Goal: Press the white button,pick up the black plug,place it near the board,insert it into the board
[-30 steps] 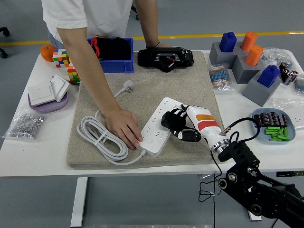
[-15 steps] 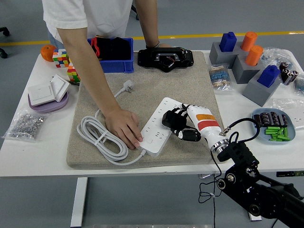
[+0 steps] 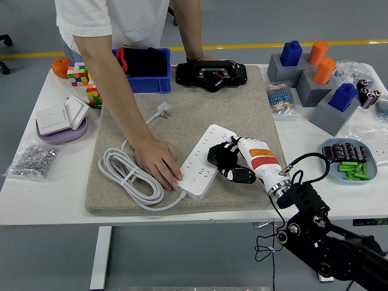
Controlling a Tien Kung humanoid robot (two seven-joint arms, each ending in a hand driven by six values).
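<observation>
1. Since a second ago the right hand (image 3: pixel 233 159) has drawn slightly back toward the near edge and its fingers have curled tighter; the person's hand (image 3: pixel 159 160) has stayed put.
2. The right hand rests over the right edge of the power strip (image 3: pixel 203 159), fingers bent narrow around a black plug (image 3: pixel 217 155); it looks to be holding the plug, though the grip itself is partly hidden.
3. Directly to the hand's left, the power strip lies tilted on the beige mat (image 3: pixel 236 106), and the plug sits at the strip's right side, touching it.
4. Further left of the hand, the person's hand presses flat on the near end of the strip, where the white button can be made out.
5. Beyond that, the coiled white cable (image 3: pixel 124 173) lies on the mat, and its white plug (image 3: pixel 162 110) lies up and left of the hand.
6. The mat lies on the white surface (image 3: pixel 36 191).
7. The left hand does not show.
</observation>
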